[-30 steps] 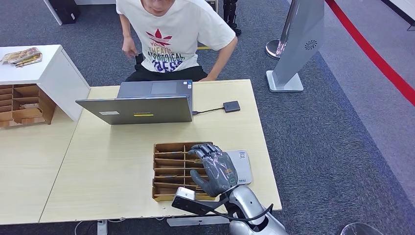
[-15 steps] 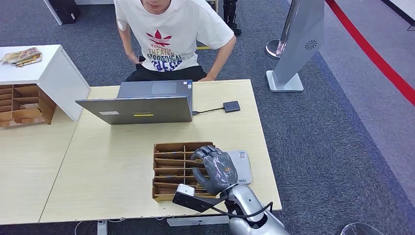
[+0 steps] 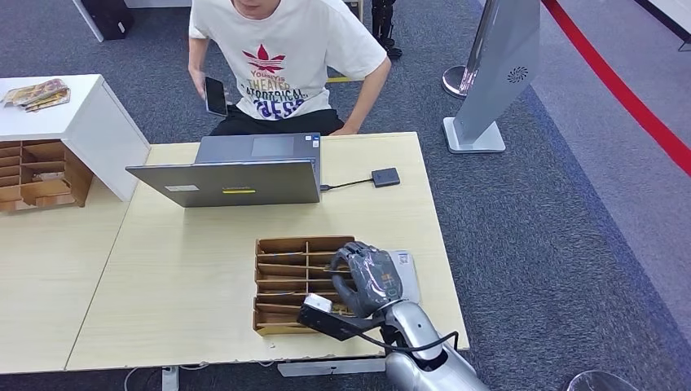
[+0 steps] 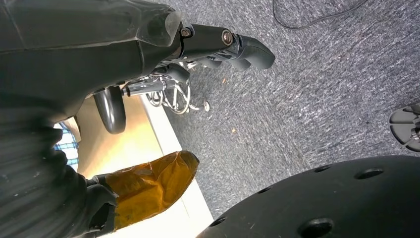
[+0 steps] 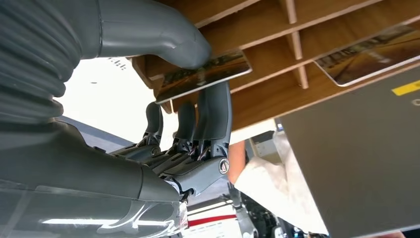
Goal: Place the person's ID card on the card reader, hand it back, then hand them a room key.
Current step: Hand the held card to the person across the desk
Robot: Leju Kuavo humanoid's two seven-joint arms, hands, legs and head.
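Room key [image 5: 205, 73]: flat card with a dark printed picture face, pinched between the right hand's [image 3: 368, 279] thumb on one face and its fingers [image 5: 214, 116] on the other. In the right wrist view its long axis runs roughly parallel to the dividers of the wooden card tray [image 3: 287, 247]; one short end sticks out past the thumb toward the slots. Print on it is too blurred to read. A second key card [image 5: 369, 57] of the same kind lies in a neighbouring slot.

From the head view, the right hand sits over the tray's right side, fingers curled in, on the near right part of the light wood table [image 3: 187, 269]. Just beside the tray, partly under the hand, lies a grey flat card reader [image 3: 405, 273]; the writing on it is unreadable.

Further back: an open grey laptop [image 3: 236, 173] with a yellow sticker on the lid, cabled to a small dark box [image 3: 385, 177].

Behind the table is a person [image 3: 285, 57] in a white T-shirt with a red trefoil logo and the text "THEATER", holding a dark phone [image 3: 215, 95].

Left hand [image 4: 148, 59]: seen in the left wrist view above grey carpet; its fingers [image 4: 242, 49] hold nothing, and it is open.
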